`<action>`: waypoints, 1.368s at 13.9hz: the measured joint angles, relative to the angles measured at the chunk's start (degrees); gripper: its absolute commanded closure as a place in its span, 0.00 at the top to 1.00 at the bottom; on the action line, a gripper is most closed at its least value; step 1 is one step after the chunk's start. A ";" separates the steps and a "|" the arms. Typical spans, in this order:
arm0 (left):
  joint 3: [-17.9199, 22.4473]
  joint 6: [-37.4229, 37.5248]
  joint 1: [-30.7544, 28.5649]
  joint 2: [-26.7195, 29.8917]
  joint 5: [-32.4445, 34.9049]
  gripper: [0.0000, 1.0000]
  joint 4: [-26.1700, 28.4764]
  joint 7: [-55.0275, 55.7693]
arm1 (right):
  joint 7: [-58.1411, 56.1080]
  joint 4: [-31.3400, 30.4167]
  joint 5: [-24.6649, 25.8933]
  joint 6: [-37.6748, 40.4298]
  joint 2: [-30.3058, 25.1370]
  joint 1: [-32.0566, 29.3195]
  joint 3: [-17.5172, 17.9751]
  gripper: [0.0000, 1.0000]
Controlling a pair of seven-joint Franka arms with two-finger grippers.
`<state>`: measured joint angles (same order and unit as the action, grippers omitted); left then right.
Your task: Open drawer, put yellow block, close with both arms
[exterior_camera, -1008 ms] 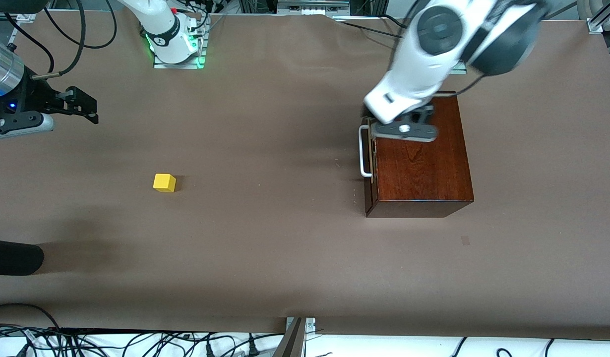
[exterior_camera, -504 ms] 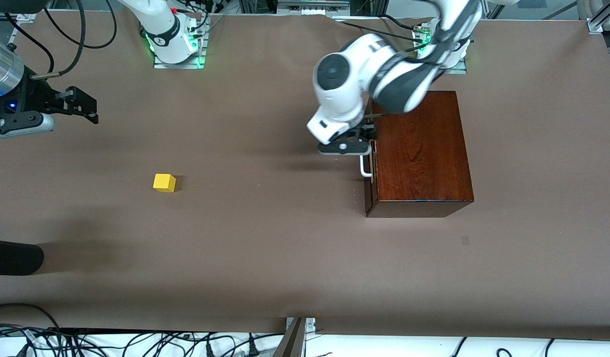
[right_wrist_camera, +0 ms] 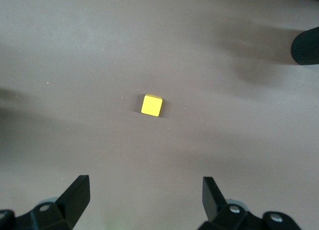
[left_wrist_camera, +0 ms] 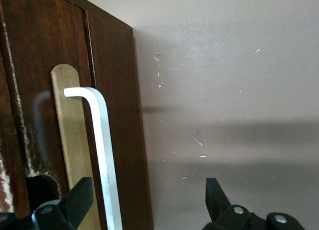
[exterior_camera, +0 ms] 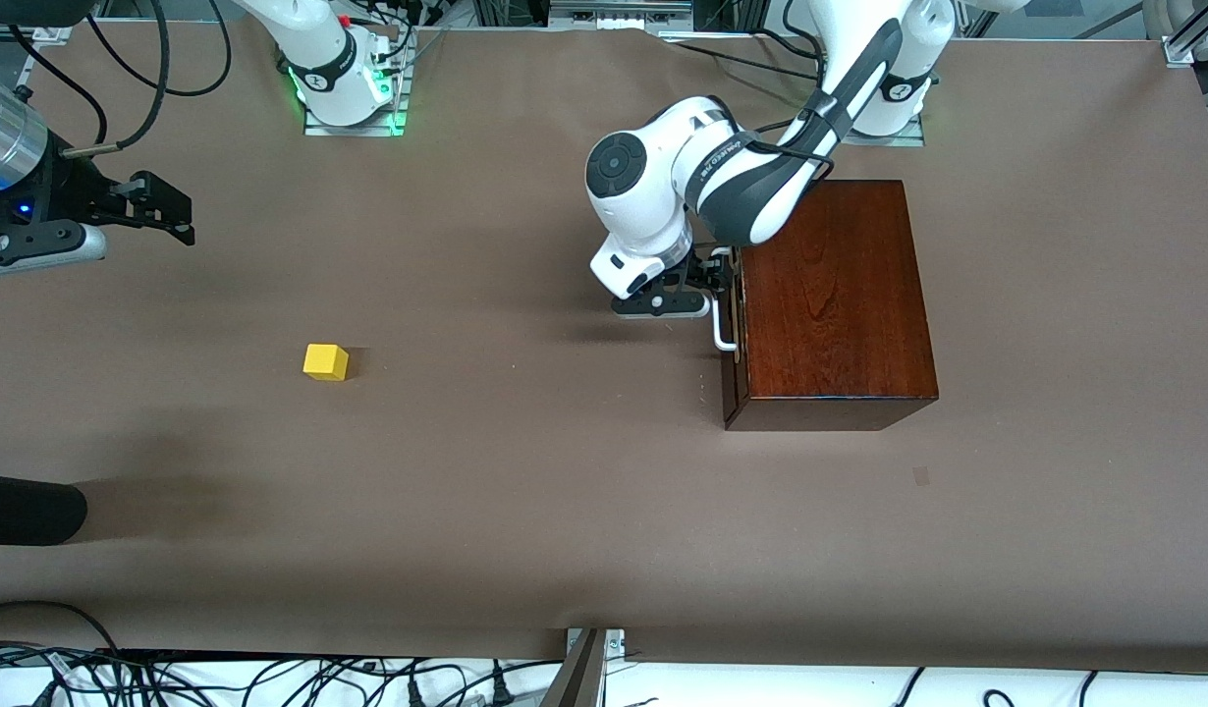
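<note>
The dark wooden box (exterior_camera: pixel 830 295) stands toward the left arm's end of the table. Its drawer (exterior_camera: pixel 731 334) is shut, with the white bar handle (exterior_camera: pixel 722 319) on its front. My left gripper (exterior_camera: pixel 714 283) is open in front of the drawer. In the left wrist view the handle (left_wrist_camera: pixel 103 155) runs between the open fingers (left_wrist_camera: pixel 79 195), close to one of them and not gripped. The yellow block (exterior_camera: pixel 326 361) lies on the table toward the right arm's end. My right gripper (exterior_camera: pixel 184 218) is open and empty, waiting in the air; its view shows the block (right_wrist_camera: pixel 151 105) ahead.
A black rounded object (exterior_camera: pixel 25 511) pokes in at the table's edge by the right arm's end, nearer the camera than the block; it also shows in the right wrist view (right_wrist_camera: pixel 305 47). A brass plate (left_wrist_camera: pixel 70 140) sits under the handle. Cables lie along the table's near edge.
The left arm has swung down from over the box top to the drawer's front, and its open gripper now straddles the handle. The right arm and the block have not moved.
</note>
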<state>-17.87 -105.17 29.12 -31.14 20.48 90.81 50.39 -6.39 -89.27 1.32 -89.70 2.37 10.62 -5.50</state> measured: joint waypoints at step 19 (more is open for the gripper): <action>-0.01 -2.58 0.86 -5.25 6.39 1.00 -0.03 5.30 | 0.00 0.00 0.00 0.00 0.00 0.00 0.00 1.00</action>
<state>-17.88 -107.76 29.98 -36.39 26.88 90.78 55.69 -6.38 -89.27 1.32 -89.71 2.37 10.62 -5.50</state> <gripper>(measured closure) 0.000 0.000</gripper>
